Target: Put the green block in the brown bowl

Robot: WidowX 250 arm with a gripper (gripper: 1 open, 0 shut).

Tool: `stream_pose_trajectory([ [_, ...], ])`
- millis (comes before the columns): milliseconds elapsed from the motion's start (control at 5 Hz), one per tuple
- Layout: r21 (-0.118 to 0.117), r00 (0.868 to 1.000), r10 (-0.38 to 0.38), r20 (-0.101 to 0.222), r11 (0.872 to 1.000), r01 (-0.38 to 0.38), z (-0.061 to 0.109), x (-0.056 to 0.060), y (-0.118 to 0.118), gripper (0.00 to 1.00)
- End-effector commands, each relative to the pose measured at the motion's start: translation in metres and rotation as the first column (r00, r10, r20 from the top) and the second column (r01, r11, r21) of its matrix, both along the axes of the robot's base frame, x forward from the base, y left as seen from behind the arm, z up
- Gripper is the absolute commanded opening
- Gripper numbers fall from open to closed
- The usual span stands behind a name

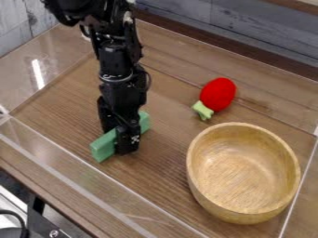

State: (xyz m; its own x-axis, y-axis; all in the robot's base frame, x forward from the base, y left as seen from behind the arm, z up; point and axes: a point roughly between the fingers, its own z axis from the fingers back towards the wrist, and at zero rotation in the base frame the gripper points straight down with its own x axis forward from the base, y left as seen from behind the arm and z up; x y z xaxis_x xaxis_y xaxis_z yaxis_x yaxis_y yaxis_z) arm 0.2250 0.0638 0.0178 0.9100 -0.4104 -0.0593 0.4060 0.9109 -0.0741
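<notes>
A green block (pixel 107 143) lies flat on the wooden table, long and narrow, running from lower left to upper right. My black gripper (pixel 121 137) points straight down over its middle, with its open fingers straddling the block at table level; only the block's two ends show, the middle is hidden behind the fingers. The brown bowl (pixel 245 172), a round empty wooden one, sits to the right of the gripper near the front right corner.
A red strawberry toy (pixel 217 94) with a green stem lies behind the bowl. Clear plastic walls (pixel 37 139) fence the table on the left and front. A grey plank backdrop stands behind.
</notes>
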Motion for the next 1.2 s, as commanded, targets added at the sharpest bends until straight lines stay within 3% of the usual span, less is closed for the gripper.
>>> stream_pose_trajectory([
  [0, 0.014, 0.998, 0.012, 0.066, 1.0, -0.013, 0.016, 0.01, 0.003, 1.0],
  [200, 0.015, 0.998, 0.014, 0.065, 1.0, -0.015, 0.016, 0.011, 0.004, 0.0],
  [600, 0.016, 0.988, 0.133, 0.085, 0.991, -0.134, 0.042, 0.02, -0.007, 0.0],
  [800, 0.007, 0.975, 0.198, 0.101, 0.98, -0.2, 0.06, 0.033, -0.025, 0.0],
  [1000, -0.019, 0.971, 0.215, 0.106, 0.977, -0.214, 0.067, 0.04, -0.06, 0.0],
])
